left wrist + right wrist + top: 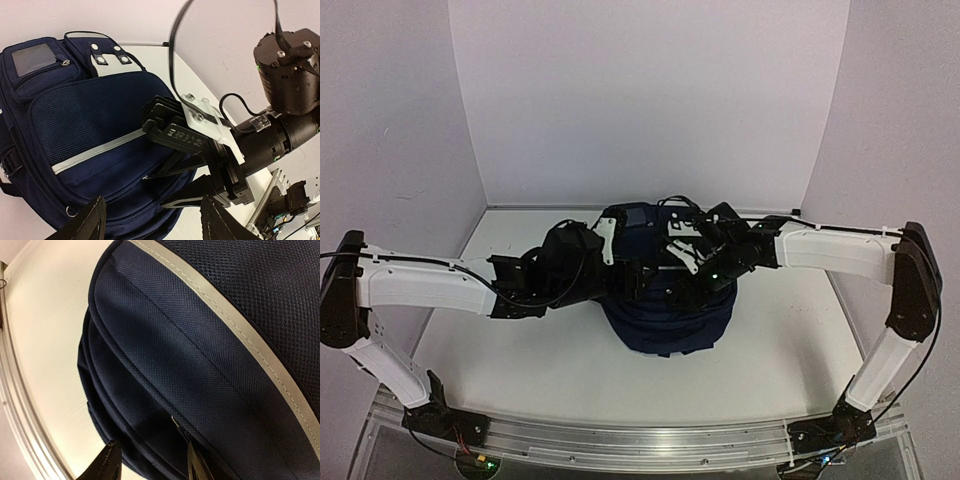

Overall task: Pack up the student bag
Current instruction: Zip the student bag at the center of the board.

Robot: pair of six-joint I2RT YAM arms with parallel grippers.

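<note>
student bag (pixel 665 325) front-up with table (pixel 520 350) beneath it, what looks like a zip pull (pixel 175 421) on its side seam just ahead of spread, empty right gripper (pixel 150 456); left gripper (pixel 152 212) above it wide open, empty; probably best: pinch pull squarely, drag along seam, brace fabric with left.

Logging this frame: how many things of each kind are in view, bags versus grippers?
Backpack: 1
Grippers: 2, the left gripper and the right gripper, both open at the bag
Total: 3
</note>
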